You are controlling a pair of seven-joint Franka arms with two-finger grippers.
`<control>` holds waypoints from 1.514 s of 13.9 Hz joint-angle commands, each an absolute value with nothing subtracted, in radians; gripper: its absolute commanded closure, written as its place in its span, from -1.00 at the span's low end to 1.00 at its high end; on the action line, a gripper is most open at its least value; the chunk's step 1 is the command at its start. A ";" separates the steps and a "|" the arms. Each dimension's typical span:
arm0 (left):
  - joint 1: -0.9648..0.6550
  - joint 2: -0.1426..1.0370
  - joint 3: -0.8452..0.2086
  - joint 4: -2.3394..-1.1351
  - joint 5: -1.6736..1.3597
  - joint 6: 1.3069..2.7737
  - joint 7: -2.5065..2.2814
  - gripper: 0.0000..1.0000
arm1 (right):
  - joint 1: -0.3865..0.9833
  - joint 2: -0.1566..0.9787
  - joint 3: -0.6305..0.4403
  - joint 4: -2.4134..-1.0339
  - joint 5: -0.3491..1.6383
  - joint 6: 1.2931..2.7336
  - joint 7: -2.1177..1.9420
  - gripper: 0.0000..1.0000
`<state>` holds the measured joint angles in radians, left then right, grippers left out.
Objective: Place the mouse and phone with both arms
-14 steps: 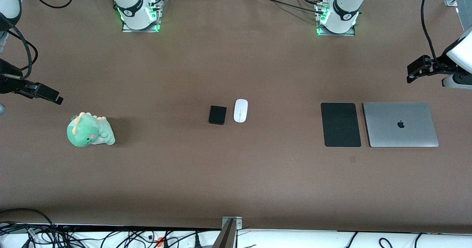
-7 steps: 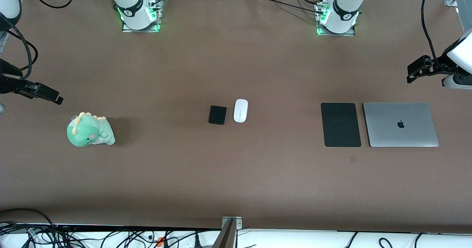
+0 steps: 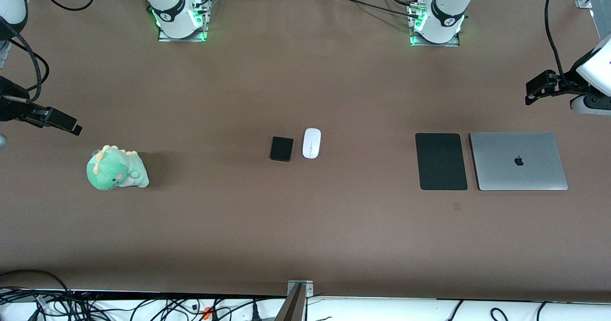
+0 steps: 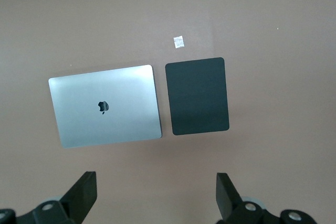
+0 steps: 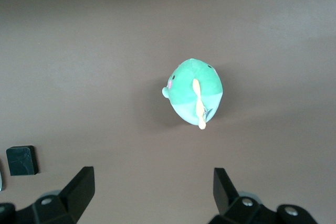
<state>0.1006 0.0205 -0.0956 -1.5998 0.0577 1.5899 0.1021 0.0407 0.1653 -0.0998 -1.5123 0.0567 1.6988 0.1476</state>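
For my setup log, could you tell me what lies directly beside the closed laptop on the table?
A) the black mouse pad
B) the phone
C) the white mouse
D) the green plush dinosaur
A: the black mouse pad lies right beside the closed laptop, with only a narrow gap between them, as the left wrist view also shows.

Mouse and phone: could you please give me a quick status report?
Left gripper open above the laptop and mouse pad. Right gripper open near the plush dinosaur. Mouse beside phone, mid-table, untouched. Nothing obstructing.
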 commanded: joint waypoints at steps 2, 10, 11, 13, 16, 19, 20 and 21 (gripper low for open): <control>0.097 0.037 -0.100 -1.571 0.031 1.493 0.112 -1.00 | 0.038 0.146 -0.092 -1.528 0.041 1.690 0.161 -1.00; 0.078 0.193 -0.129 -1.582 -0.087 1.368 0.213 -1.00 | 0.038 0.146 -0.092 -1.529 0.041 1.690 0.161 -1.00; 0.074 0.208 -0.129 -1.585 -0.106 1.408 0.213 -1.00 | 0.038 0.146 -0.092 -1.529 0.041 1.690 0.163 -1.00; 0.042 0.247 -0.152 -1.586 -0.110 1.483 0.192 -1.00 | 0.040 0.146 -0.092 -1.528 0.041 1.690 0.163 -1.00; -0.024 0.310 -0.173 -1.585 -0.110 1.612 0.111 -1.00 | 0.038 0.146 -0.091 -1.529 0.041 1.690 0.163 -1.00; -0.139 0.379 -0.172 -1.585 -0.107 1.764 -0.033 -1.00 | 0.040 0.146 -0.092 -1.528 0.041 1.690 0.163 -1.00; -0.176 0.402 -0.172 -1.583 -0.107 1.819 -0.078 -1.00 | 0.040 0.146 -0.092 -1.529 0.041 1.690 0.163 -1.00; -0.211 0.423 -0.172 -1.582 -0.104 1.869 -0.128 -1.00 | 0.040 0.147 -0.092 -1.529 0.041 1.690 0.161 -1.00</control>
<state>-0.1514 0.3786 -0.1814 -1.6046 -0.0982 1.8024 -0.0488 0.0411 0.1653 -0.0991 -1.5155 0.0566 1.6980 0.1478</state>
